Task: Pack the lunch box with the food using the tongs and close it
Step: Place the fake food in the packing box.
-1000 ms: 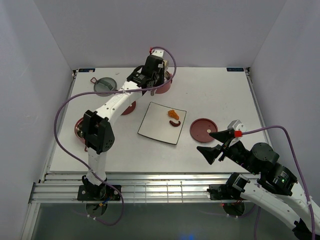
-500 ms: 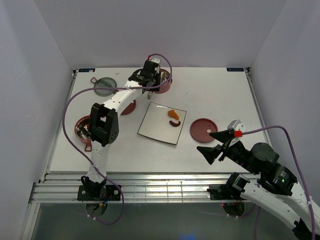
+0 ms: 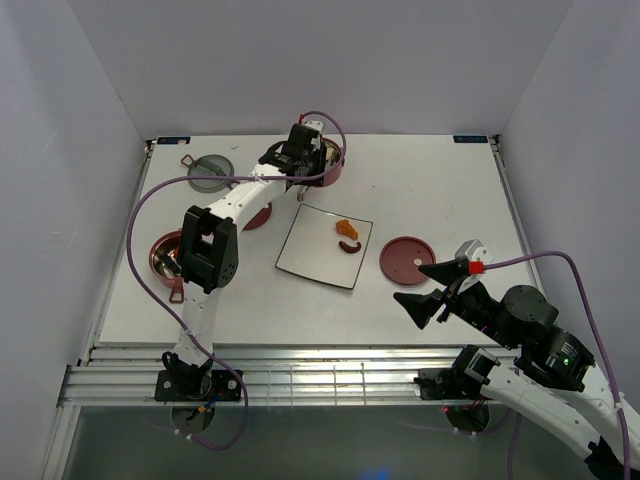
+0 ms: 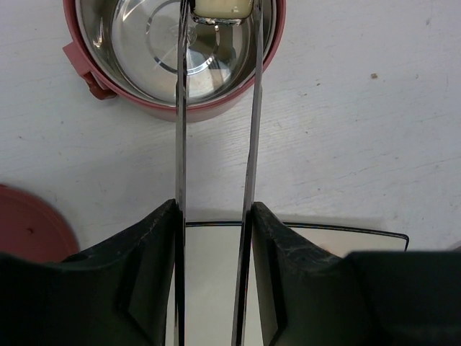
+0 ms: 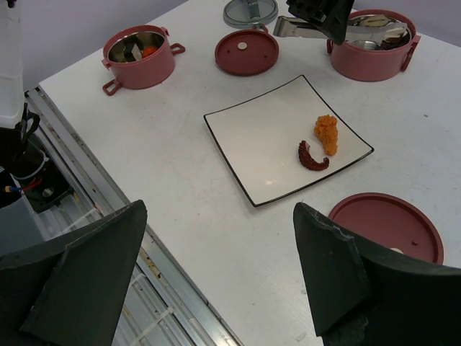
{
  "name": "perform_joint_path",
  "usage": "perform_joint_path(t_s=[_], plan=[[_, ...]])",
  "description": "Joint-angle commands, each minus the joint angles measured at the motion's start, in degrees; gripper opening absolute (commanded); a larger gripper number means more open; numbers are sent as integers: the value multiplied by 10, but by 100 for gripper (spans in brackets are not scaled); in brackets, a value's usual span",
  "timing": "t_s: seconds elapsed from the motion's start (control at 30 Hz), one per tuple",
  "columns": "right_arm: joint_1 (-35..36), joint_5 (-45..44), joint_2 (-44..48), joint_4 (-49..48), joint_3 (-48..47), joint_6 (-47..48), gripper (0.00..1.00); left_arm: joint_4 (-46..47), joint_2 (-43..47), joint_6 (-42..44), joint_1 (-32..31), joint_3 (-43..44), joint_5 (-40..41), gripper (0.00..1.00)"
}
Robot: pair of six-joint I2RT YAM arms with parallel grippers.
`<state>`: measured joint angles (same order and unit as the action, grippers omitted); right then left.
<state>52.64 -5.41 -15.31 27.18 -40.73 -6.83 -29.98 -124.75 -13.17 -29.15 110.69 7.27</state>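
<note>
My left gripper [image 4: 214, 216] is shut on the silvery tongs [image 4: 251, 130], its fingers pressing both arms. The tong tips reach over the far red bowl [image 4: 202, 112] of the lunch box, with a pale food piece [image 4: 222, 7] between them above the steel inside. In the top view this gripper [image 3: 300, 150] hangs at that bowl [image 3: 333, 170]. An orange piece [image 5: 326, 132] and a brown curled piece [image 5: 311, 157] lie on the square plate [image 5: 266, 137]. My right gripper [image 5: 220, 209] stands open and empty near the front right [image 3: 435, 285].
A second red bowl [image 3: 165, 255] with food inside sits at the left. One red lid [image 3: 406, 259] lies right of the plate, another [image 3: 258, 215] left of it. The grey-green lid [image 3: 210, 170] rests at the back left.
The left wrist has dipped toward the far bowl and its elbow has swung right. The right arm has not moved.
</note>
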Motion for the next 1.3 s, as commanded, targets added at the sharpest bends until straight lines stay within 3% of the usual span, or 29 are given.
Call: perform_joint_path(t_s=[0.0,0.3,0.7,0.83,1.1,1.27], plan=[[4,-3,7,-16,-22,9,88,20,25,2,0,-6,-2,54],[4,-2,7,-16,-22,9,88,19,42,4,0,-17,9,57],[4,-2,5,-18,-21,10,88,12,143,8,-25,-37,21,57],[4,-2,5,-19,-21,10,88,-1,189,-9,-52,-83,51,57],[4,0,4,-20,-19,10,88,17,299,-71,-120,-291,67,56],[4,0,2,-20,-18,9,88,41,363,-102,-168,-376,75,56]])
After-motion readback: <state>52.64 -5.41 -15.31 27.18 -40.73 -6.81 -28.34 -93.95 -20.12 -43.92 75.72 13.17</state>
